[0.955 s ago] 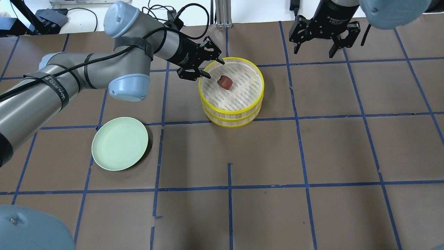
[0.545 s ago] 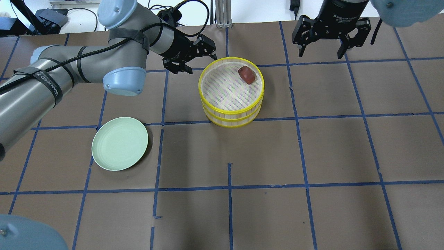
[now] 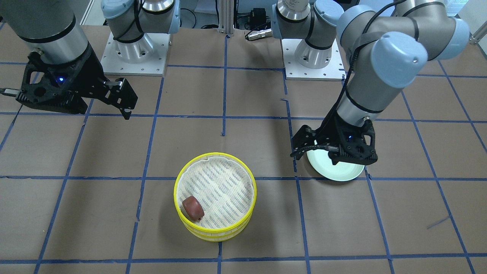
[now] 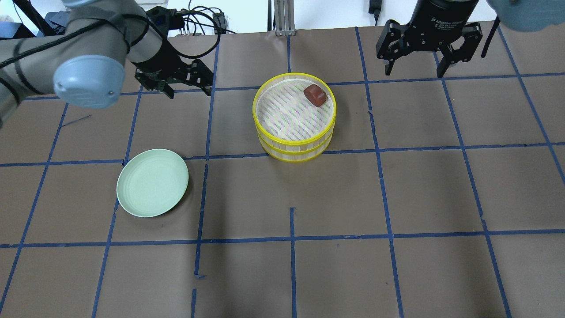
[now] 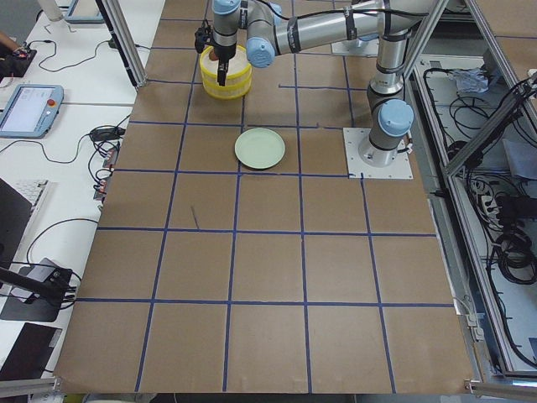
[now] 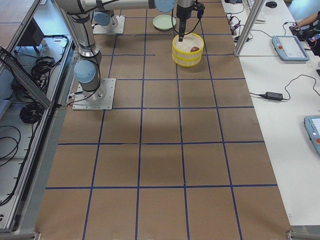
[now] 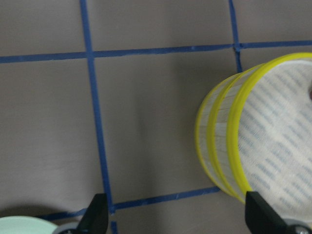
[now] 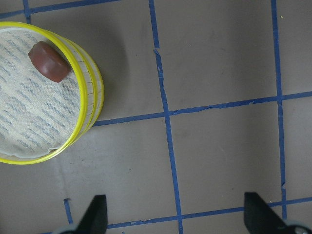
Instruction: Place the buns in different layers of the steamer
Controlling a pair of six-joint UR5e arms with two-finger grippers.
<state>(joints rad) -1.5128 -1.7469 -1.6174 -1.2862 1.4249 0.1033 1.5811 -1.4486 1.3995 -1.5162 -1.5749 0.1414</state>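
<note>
The steamer (image 4: 293, 149), two stacked yellow-rimmed trays lined with dashed cloth, stands at the table's far middle. The glossy reddish-brown bun (image 4: 314, 95) lies in the top tray against its far right rim; it also shows in the front view (image 3: 193, 207) and the right wrist view (image 8: 47, 61). The white bun is out of view. My left gripper (image 4: 187, 88) is open and empty, well left of the steamer. My right gripper (image 4: 415, 68) is open and empty, right of the steamer near the far edge. The left wrist view shows the steamer's side (image 7: 214, 146).
A pale green plate (image 4: 152, 182) lies on the table at the near left, empty. In the front view my left gripper (image 3: 314, 158) hangs in front of the plate (image 3: 338, 173). Brown paper with blue tape lines covers the table.
My left arm has drawn back leftward from the steamer's rim, its gripper open. The reddish-brown bun has moved from the tray's middle to its far right rim. The right gripper drifted slightly right.
</note>
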